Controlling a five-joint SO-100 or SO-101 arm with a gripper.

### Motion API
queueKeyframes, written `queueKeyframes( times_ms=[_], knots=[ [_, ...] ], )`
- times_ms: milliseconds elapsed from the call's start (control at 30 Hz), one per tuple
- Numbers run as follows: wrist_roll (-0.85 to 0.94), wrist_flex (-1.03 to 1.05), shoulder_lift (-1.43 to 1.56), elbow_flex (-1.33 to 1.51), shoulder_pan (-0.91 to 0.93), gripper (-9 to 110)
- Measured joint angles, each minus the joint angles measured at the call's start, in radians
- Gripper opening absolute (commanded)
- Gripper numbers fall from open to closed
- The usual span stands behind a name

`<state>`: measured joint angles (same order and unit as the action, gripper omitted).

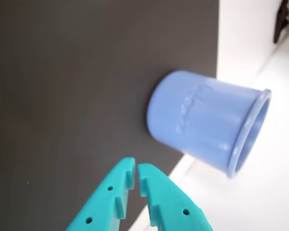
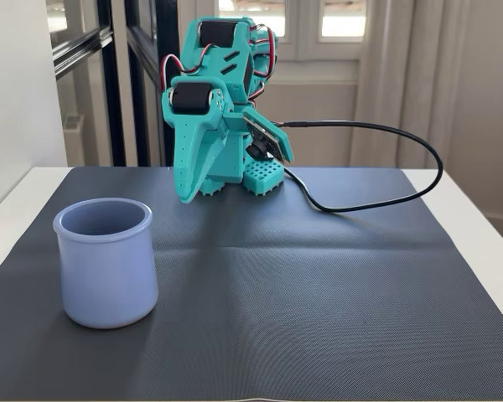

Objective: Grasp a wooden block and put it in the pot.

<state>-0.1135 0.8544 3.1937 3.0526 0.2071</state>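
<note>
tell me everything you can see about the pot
The pot is pale lavender-blue, round, smooth and matte, with a thick, slightly flared rim and a rounded base. The wrist view shows faint raised lettering on its side. It stands upright, mouth open, near the dark mat's left edge in the fixed view. Only the mat touches it.

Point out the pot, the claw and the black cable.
pot (image 2: 106, 276), fixed view, front of its wall
claw (image 1: 136, 174), wrist view, between its closed teal fingertips
black cable (image 2: 419, 146), fixed view, top of its loop over the mat
</note>
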Motion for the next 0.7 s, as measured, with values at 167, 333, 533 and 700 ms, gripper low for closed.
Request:
queueKeyframes(
  times_ms=[167,333,533,700],
  knots=[
    [0.064,0.000,0.058,0.048,0.006,1],
    [0.114,0.000,0.098,0.064,0.017,0],
    [0.117,0.031,0.164,0.081,0.018,0],
    [0.117,0.035,0.195,0.091,0.012,0]
  ],
)
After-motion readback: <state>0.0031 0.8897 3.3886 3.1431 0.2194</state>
